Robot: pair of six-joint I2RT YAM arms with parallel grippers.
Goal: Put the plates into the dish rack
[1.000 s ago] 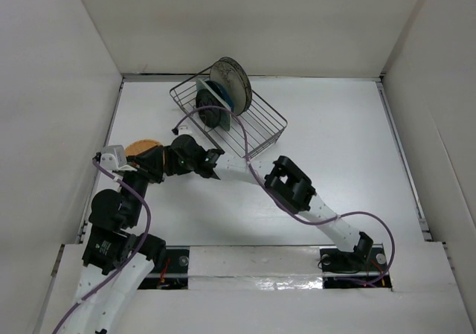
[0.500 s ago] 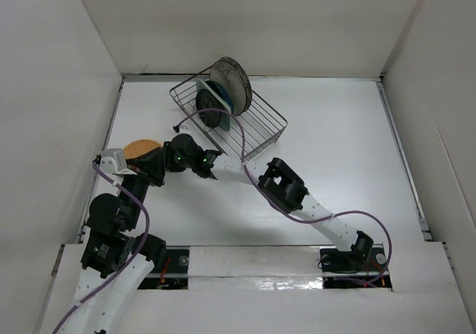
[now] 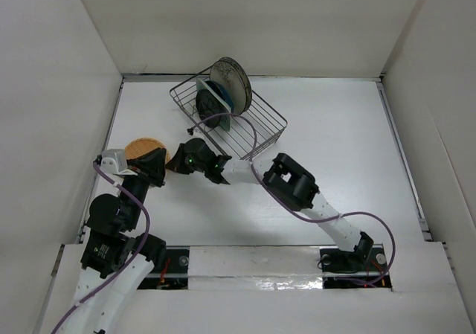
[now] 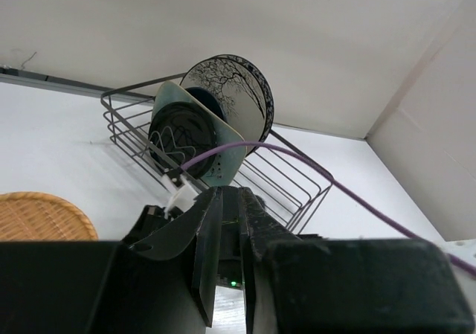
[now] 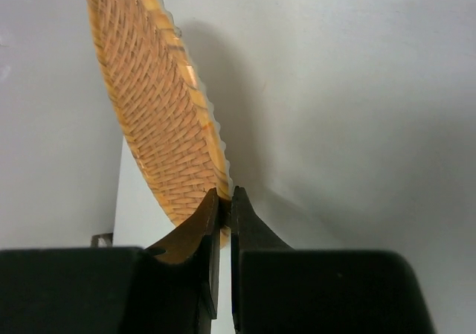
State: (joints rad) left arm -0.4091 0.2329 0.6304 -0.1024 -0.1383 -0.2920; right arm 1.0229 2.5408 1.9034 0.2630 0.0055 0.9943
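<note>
From above, the grey wire dish rack (image 3: 260,122) sat at the back of the white table (image 3: 357,163), with a cream round plate (image 3: 230,81) standing in it. The small orange round woven plate (image 3: 141,148) was near the left wall (image 3: 52,88). The left wrist view showed the left gripper (image 4: 229,193) with fingers almost together, holding nothing. The right wrist view showed the right gripper (image 5: 225,194) pinched tight on that plate's rim.

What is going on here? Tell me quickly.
The right pincer grips the rim of the orange plate at the left side of the table. The cream plate and several others stand upright in the dish rack. The left pincer sits close by.
</note>
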